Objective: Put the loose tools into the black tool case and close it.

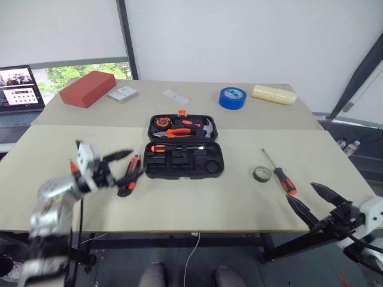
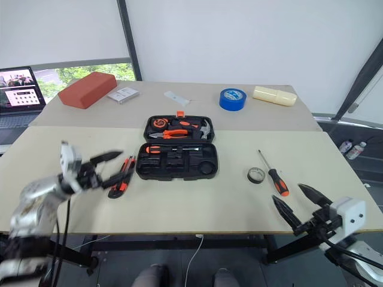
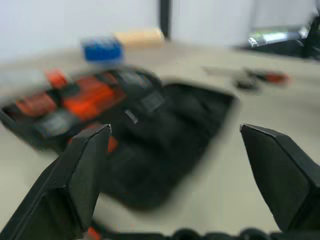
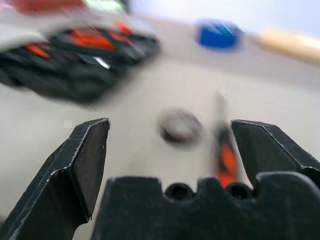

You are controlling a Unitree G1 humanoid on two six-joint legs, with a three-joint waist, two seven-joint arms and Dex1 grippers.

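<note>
- Nearest the robot, at the tabletop's (image 1: 179,209) front edge, the right gripper (image 1: 310,202) hangs with its jaws spread wide and empty, just short of an orange-and-black screwdriver (image 1: 279,173) and a small black tape roll (image 1: 261,174) that lie side by side.
- On the left, the left gripper (image 1: 119,166) hovers with its jaws wide apart, holding nothing, close beside the utility knife (image 1: 130,179) and what looks like another slim tool lying against it; I cannot tell which.
- At mid-tabletop the black tool case (image 1: 184,148) lies open, lid back; pliers and other orange tools fill the lid half, and one screwdriver sits in the near half.
- Farther back lie a blue tape roll (image 1: 232,97), a red block (image 1: 87,88), and a pale yellow bar (image 1: 274,94), none belonging in the case.
- Risks, as I judge them: the left tools lie so close together that a pinch could catch both or knock one aside; the screwdriver's thin shaft may roll from a grip; any tool seated proud of its slot would stop the lid closing.
</note>
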